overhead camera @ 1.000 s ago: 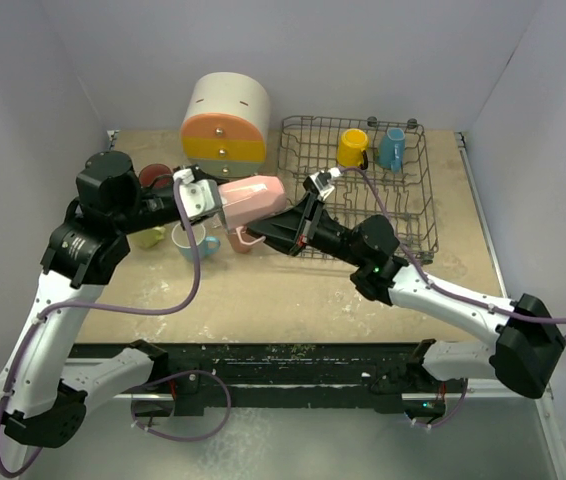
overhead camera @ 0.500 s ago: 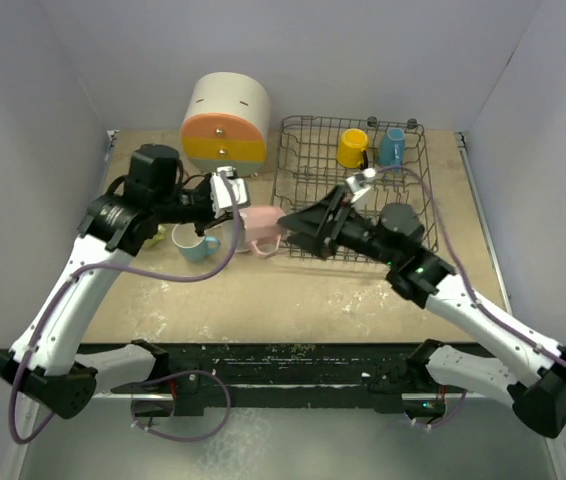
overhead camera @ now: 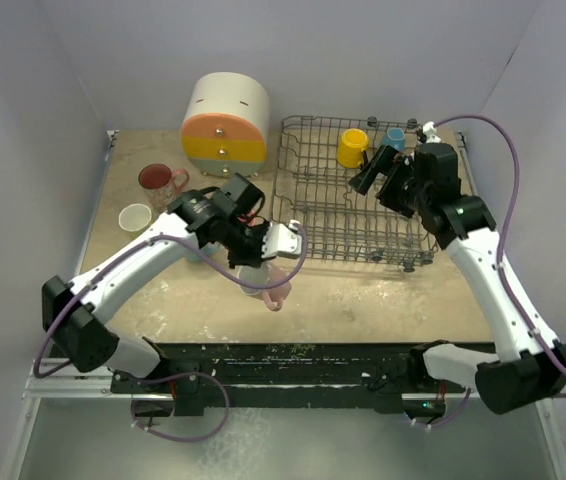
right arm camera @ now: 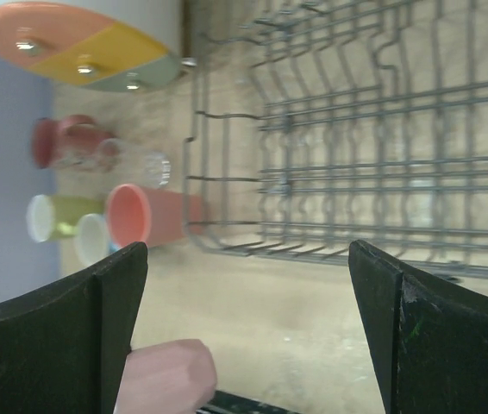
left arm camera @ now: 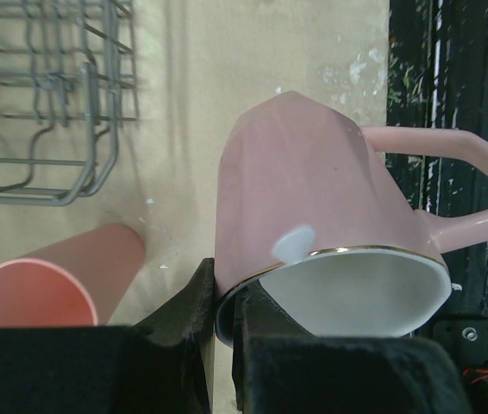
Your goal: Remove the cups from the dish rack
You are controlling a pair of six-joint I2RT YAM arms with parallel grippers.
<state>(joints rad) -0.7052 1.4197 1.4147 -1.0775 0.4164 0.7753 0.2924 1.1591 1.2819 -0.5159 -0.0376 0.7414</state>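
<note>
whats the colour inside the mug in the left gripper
White, with a thin gold rim; the mug shows best in the left wrist view.

Light blue cup (overhead camera: 395,136) sits mostly hidden behind the right arm (overhead camera: 483,250).

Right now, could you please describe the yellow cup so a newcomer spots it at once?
Find the dark wire dish rack on the table's right. Two cups sit at its far end: the yellow cup is the left one, beside the light blue cup.
</note>
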